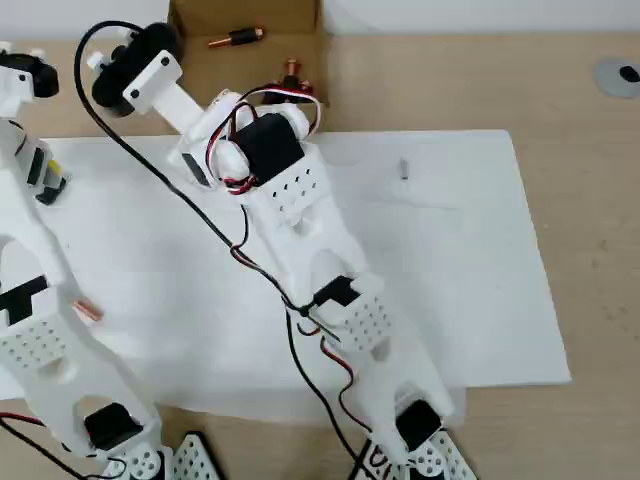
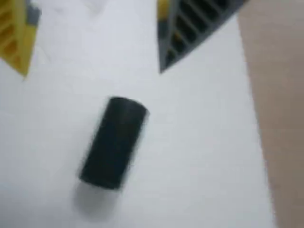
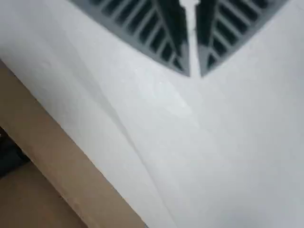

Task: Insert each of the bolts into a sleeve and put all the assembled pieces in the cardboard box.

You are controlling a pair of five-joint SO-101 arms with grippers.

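One matte black cylindrical sleeve [image 2: 114, 142], smooth white paper sheet [image 2: 204, 156]

The right half of the white sheet [image 1: 470, 280] lies free, save one small grey piece [image 1: 403, 168] toward the far side. The right arm [image 1: 300, 210] slants across the middle from near right to far left, and with a black cable [image 1: 150, 165] bars the near side of the cardboard box [image 1: 290, 20]. The left arm [image 1: 40, 330] takes the left edge, a bolt [image 1: 88, 311] just beside it; between the arms runs an open strip of sheet
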